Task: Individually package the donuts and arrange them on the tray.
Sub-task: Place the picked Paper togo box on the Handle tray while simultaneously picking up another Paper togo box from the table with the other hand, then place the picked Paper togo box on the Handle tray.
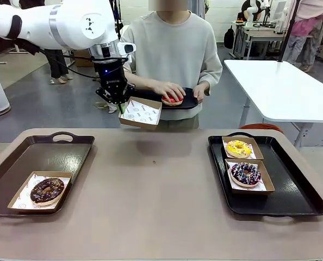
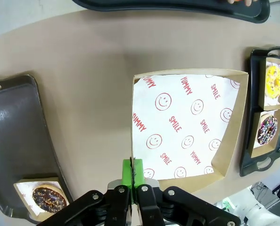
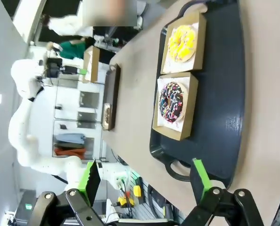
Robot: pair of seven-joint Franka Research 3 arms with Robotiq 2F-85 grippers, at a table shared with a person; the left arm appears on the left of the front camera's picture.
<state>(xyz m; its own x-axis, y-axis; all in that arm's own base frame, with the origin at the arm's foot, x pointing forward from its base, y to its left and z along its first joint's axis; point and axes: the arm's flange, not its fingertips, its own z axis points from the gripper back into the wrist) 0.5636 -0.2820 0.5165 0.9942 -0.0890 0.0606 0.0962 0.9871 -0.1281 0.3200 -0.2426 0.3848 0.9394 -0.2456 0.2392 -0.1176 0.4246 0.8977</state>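
My left gripper (image 1: 120, 105) hangs above the table's far edge, shut on the rim of an empty cardboard box (image 1: 141, 113) lined with white printed paper. In the left wrist view the green pads (image 2: 127, 175) pinch the left wall of that box (image 2: 189, 125). Just behind it, the person holds a small black tray (image 1: 190, 101) bearing the red donut (image 1: 172, 101), one hand resting on the donut. The yellow donut (image 1: 238, 148) and the sprinkled purple donut (image 1: 246, 173) sit boxed on the right tray (image 1: 292, 190). The chocolate donut (image 1: 47, 190) sits boxed on the left tray (image 1: 58, 155). My right gripper (image 3: 144, 165) is open short of the right tray's near end.
The brown table (image 1: 156, 190) is bare between the two black trays. A white table (image 1: 281, 87) stands beyond the far right corner. The right tray has free room beside and in front of its two boxes.
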